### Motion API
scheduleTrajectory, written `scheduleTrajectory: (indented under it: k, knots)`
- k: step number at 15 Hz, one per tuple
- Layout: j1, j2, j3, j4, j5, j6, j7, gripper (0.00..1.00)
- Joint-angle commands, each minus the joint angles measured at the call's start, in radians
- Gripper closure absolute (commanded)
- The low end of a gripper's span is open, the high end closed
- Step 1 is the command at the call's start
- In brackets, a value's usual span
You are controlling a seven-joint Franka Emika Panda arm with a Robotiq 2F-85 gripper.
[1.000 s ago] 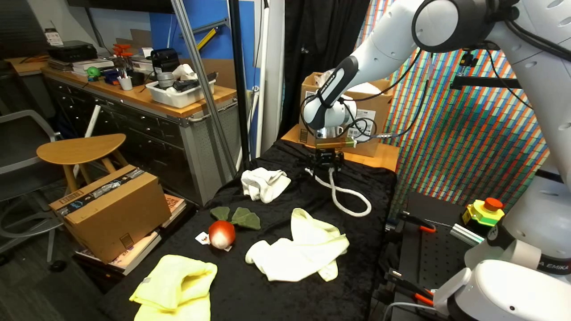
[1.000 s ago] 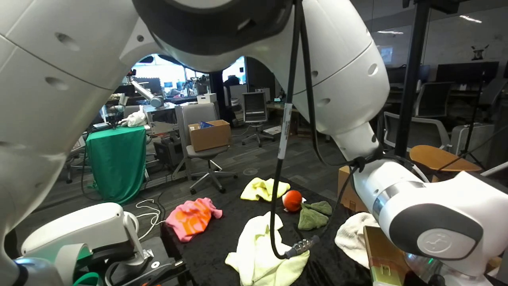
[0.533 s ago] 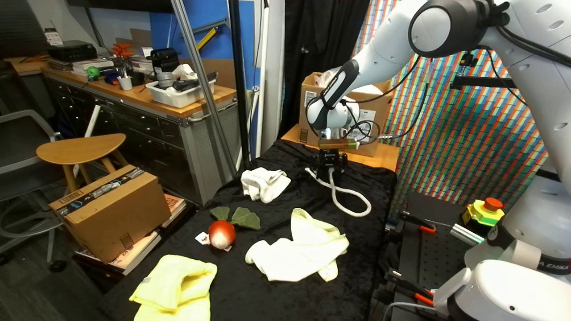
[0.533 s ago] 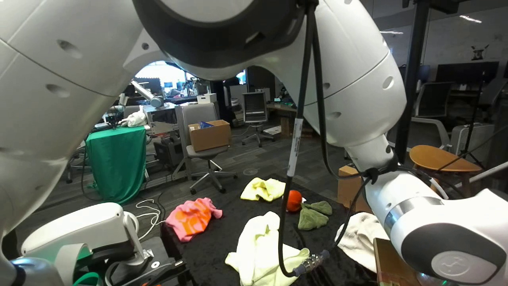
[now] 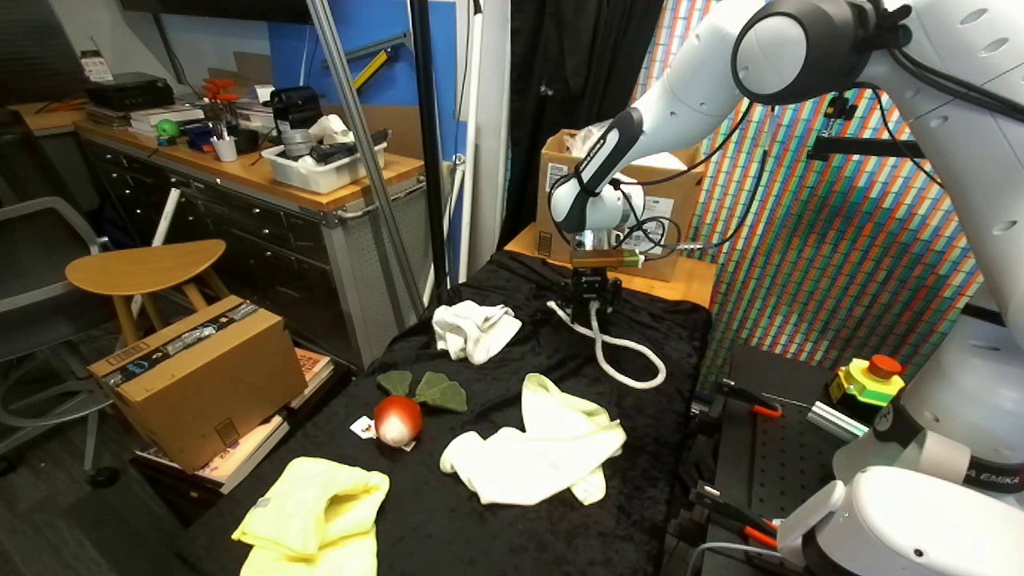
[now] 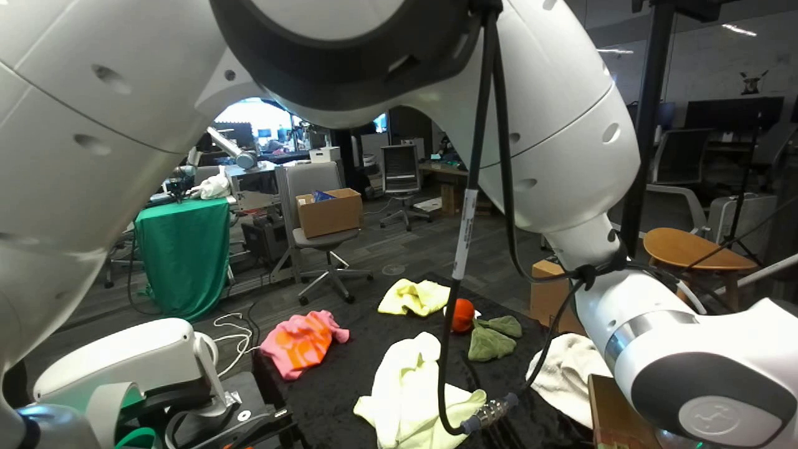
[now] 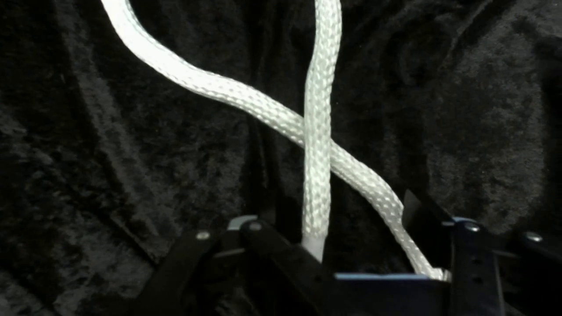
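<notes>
A white braided rope (image 7: 317, 109) lies in a loop on the black cloth (image 5: 488, 400). In the wrist view its two strands cross, and both run down to the gripper. My gripper (image 7: 344, 215) is low over the cloth with its fingers wide apart. One rope end, with a pale tip, lies near the left finger. The other strand passes close by the right finger (image 7: 415, 210); whether it touches is unclear. In an exterior view the gripper (image 5: 590, 304) points down at the rope (image 5: 636, 384) at the far end of the table. Nothing is gripped.
A white cloth (image 5: 474, 330), a cream cloth (image 5: 536, 456), a yellow cloth (image 5: 320, 504), a red-and-white ball (image 5: 398, 422) and green leaves (image 5: 440, 392) lie nearby. A pink-orange cloth (image 6: 303, 343) lies at an edge. A cardboard box (image 5: 664, 216) stands behind the gripper.
The arm and gripper have shifted slightly to the right and down in both exterior views, mostly in the first half second. The rope and cloths have not moved.
</notes>
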Motion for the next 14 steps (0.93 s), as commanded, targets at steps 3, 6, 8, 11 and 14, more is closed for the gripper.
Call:
scheduleTrajectory:
  k: [3, 6, 8, 11, 14]
  knots:
    - [0.001, 0.015, -0.003, 0.033, 0.026, -0.018, 0.002, 0.69]
    - [0.000, 0.030, -0.001, 0.046, 0.025, -0.026, 0.002, 0.90]
    - [0.000, 0.033, -0.001, 0.045, 0.026, -0.026, 0.001, 0.90]
    - [0.001, 0.023, -0.003, 0.032, 0.023, -0.020, -0.003, 0.90]
    - [0.012, 0.008, -0.008, 0.018, 0.013, -0.014, -0.001, 0.91]
